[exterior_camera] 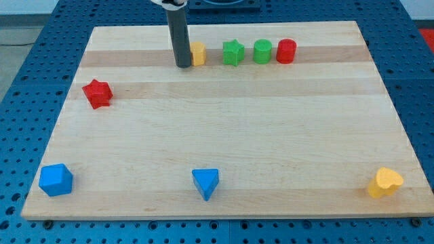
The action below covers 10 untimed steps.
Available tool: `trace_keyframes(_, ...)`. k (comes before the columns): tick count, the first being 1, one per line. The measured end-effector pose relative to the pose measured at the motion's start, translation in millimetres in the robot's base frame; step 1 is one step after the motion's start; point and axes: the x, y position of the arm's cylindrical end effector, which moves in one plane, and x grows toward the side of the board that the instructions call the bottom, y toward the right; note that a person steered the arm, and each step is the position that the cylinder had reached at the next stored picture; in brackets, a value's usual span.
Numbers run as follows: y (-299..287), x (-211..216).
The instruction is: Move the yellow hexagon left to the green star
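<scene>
The yellow hexagon [198,53] sits near the view's top, partly hidden behind my rod. The green star [233,52] lies a short gap to its right. My tip [183,65] rests on the board right against the hexagon's left side. A green cylinder [262,51] and a red cylinder [286,51] continue the row to the right of the star.
A red star [97,93] lies at the left. A blue cube-like block [55,179] sits at the bottom left, a blue triangle [205,183] at the bottom middle, a yellow heart [385,182] at the bottom right. The wooden board [224,135] ends on a blue surface.
</scene>
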Motion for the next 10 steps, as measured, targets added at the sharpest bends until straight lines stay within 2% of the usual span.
trace_keyframes(1,-13,0)
trace_keyframes(3,-20,-36)
trace_keyframes(10,2,-29)
